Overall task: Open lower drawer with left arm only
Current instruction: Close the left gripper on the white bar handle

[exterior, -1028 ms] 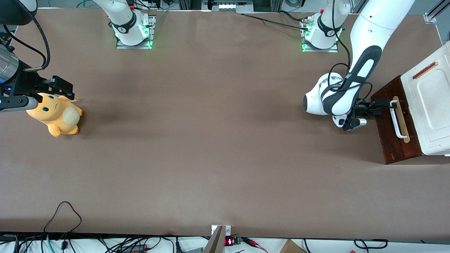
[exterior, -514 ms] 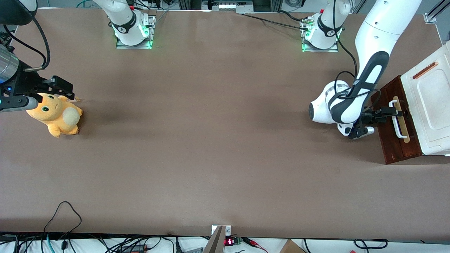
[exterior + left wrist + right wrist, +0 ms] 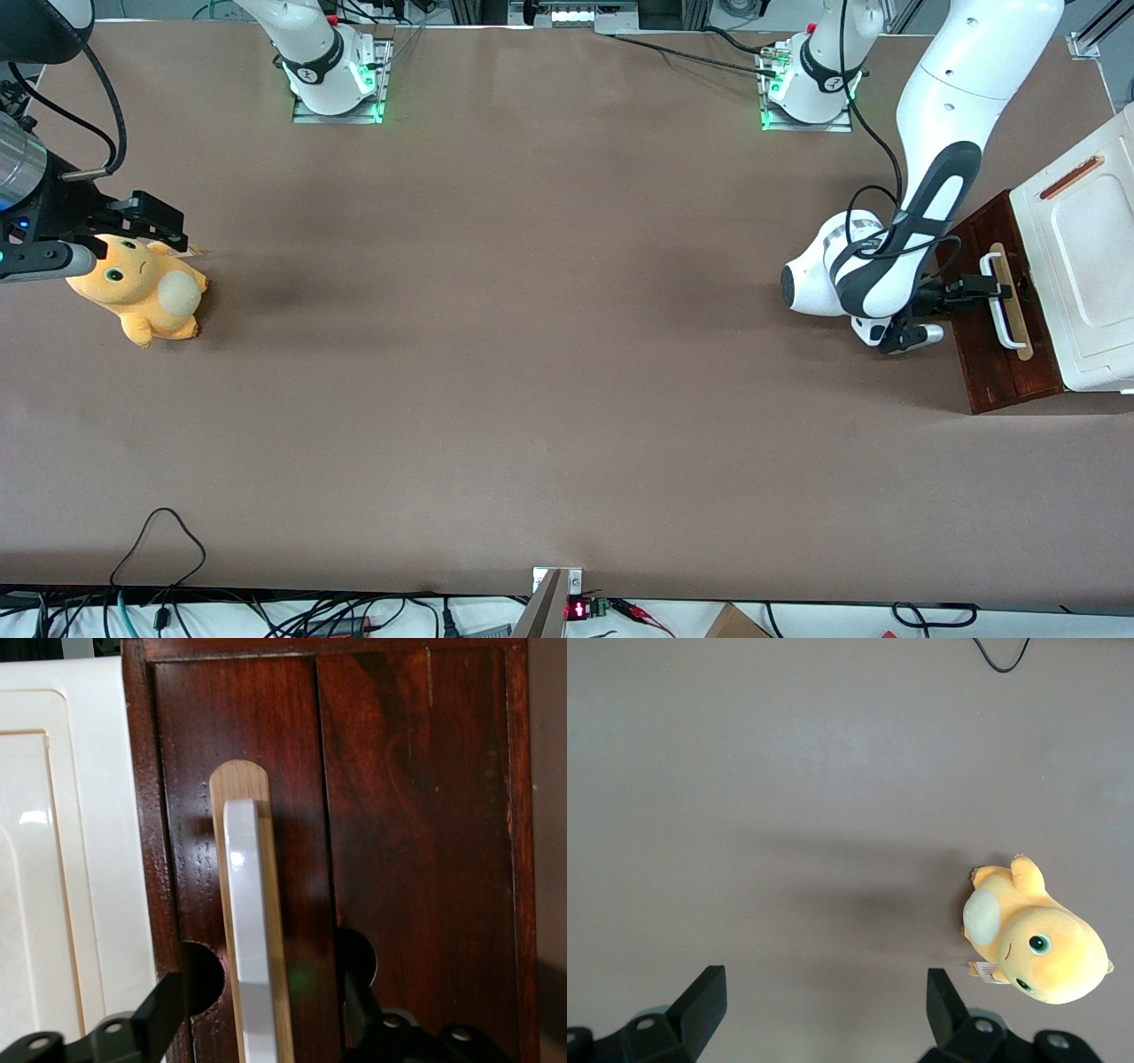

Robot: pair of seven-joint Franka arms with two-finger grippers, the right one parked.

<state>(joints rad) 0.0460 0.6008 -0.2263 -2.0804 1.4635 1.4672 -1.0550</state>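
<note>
Front view looks down over the whole tabletop (image 3: 532, 354); left wrist view sits close before the lower drawer (image 3: 399, 815), which both share

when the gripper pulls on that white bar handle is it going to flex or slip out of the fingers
Probably stiff: the white bar handle looks rigid, mounted on a pale wood strip on the lower drawer. Its glossy face could be slippery. The gripper straddles it with fingers open, so hooking may hold better than squeezing.

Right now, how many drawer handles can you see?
1: the white handle on the dark drawer front, at the working arm's end. The gripper is open, fingers either side of it. Others may be hidden.
</note>
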